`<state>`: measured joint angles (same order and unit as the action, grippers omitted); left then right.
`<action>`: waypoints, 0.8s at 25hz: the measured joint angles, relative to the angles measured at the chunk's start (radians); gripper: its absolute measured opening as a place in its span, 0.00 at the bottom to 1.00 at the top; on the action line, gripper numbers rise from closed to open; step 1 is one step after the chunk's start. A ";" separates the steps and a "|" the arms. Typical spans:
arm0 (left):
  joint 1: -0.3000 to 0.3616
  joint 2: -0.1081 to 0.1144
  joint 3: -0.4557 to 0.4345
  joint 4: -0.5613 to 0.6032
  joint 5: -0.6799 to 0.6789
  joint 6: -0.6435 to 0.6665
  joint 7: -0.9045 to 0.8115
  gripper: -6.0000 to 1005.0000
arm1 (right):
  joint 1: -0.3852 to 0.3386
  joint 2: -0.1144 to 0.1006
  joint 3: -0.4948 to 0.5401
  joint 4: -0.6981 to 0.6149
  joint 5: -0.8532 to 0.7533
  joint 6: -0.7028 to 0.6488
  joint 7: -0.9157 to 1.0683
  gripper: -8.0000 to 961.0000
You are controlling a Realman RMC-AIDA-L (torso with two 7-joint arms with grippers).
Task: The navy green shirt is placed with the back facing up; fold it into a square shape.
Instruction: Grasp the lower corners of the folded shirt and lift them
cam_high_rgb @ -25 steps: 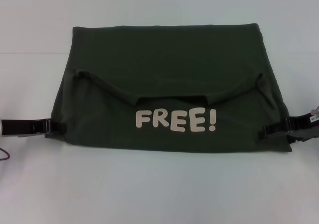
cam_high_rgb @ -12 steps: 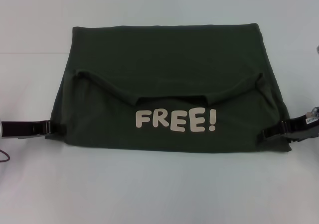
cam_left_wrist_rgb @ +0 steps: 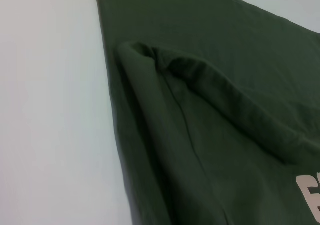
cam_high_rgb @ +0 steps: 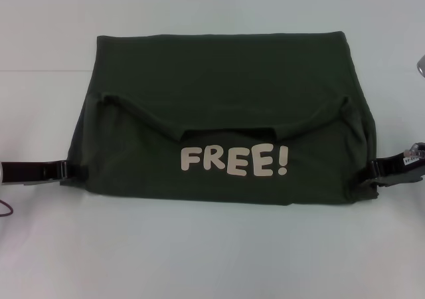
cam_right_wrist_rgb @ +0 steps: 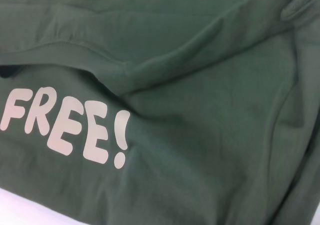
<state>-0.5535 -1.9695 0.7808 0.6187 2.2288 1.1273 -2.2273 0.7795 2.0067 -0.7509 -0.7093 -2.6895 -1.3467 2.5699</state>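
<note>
The navy green shirt (cam_high_rgb: 222, 116) lies centred on the worktop (cam_high_rgb: 212, 252), near half folded over, lettering up. My left hand (cam_high_rgb: 78, 170) touches its left edge, my right hand (cam_high_rgb: 373, 171) its right; whether the left is spread or pinching, I cannot tell; the right is still closing. Side folds appear next: each edge needs a firm pinch.

The left gripper (cam_high_rgb: 74, 171) is held low at the left edge of the navy green shirt (cam_high_rgb: 226, 86); the right gripper (cam_high_rgb: 374, 169) is held at its right edge.
</note>
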 joint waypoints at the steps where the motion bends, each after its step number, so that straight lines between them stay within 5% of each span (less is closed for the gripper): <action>1: 0.000 0.000 0.000 0.000 0.000 0.000 0.000 0.05 | 0.000 0.000 0.000 0.000 0.000 0.000 0.000 0.58; 10: -0.003 0.001 -0.001 0.000 0.000 0.000 0.000 0.05 | 0.001 -0.004 0.001 -0.001 0.001 0.000 -0.001 0.17; 15: -0.003 0.005 -0.002 0.000 0.000 0.007 -0.001 0.05 | 0.003 -0.013 0.000 -0.001 0.006 -0.012 -0.006 0.04; 20: -0.004 0.018 -0.003 0.001 0.000 0.049 -0.008 0.05 | -0.002 -0.037 0.004 -0.002 0.037 -0.063 -0.041 0.04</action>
<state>-0.5571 -1.9511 0.7774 0.6195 2.2288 1.1761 -2.2354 0.7779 1.9697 -0.7472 -0.7118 -2.6521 -1.4100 2.5292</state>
